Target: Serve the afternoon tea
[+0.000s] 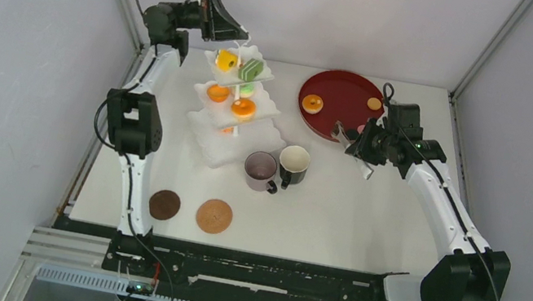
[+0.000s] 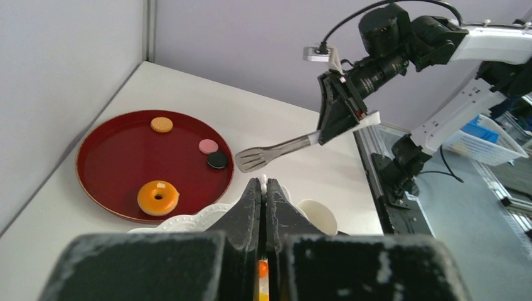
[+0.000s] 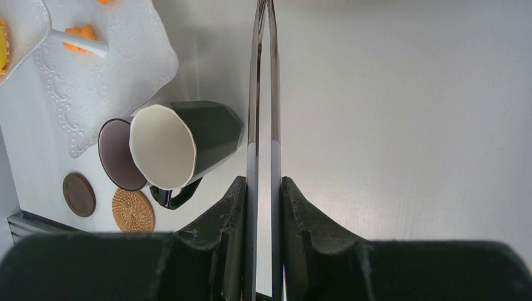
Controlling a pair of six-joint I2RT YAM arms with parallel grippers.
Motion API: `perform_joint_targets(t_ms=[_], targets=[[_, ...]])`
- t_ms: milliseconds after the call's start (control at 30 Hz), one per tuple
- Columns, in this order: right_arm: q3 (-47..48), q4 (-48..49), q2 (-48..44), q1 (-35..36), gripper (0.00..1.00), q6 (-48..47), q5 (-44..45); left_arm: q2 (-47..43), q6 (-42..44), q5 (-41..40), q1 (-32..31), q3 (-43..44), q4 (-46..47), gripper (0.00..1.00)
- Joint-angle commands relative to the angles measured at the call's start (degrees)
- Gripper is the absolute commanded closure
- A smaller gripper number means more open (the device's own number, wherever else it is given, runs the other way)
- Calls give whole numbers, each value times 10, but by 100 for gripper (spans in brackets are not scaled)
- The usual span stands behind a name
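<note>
Pastries (image 1: 242, 107): likely light, soft, crushable (grip sides gently); right pincer (image 3: 263, 183) clamped on tongs (image 2: 270, 153); left pincer (image 2: 263, 186) together above stand (image 1: 226, 152).

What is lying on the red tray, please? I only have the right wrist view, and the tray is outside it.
Observer: Four pieces lie on the dark red tray: an orange ring pastry, a tan biscuit, a pink piece and a black one.
Operator: Thanks. Where do my tongs' tips sit relative to it?
Observer: In the left wrist view the metal tongs end just outside the tray's rim, on the right arm's side.
Operator: And the left arm?
Observer: The left fingers are closed just above the white three-tier stand's top tier; whether they pinch its handle, I cannot tell.
</note>
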Motion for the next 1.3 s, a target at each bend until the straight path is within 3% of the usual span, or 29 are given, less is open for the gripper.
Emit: perform_joint_targets(t_ms=[0,200,467,667,1033,1267], targets=[[32,18,-24,3,95,6,-1,-82,114,-82,-3,2,-111,100],[31,18,-24,3,95,6,-2,-156,303,-131,-2,-79,-284,100],[29,19,-22,2,95,3,-5,-204,454,-193,-4,-122,-454,100],[27,24,-21,2,95,6,-6,-250,665,-318,-29,-127,-692,100],[19,30,-23,4,95,9,-9,-312,701,-499,-64,-234,-674,100],[14,28,-34,5,95,11,-3,-334,637,-553,-77,-308,-557,100]])
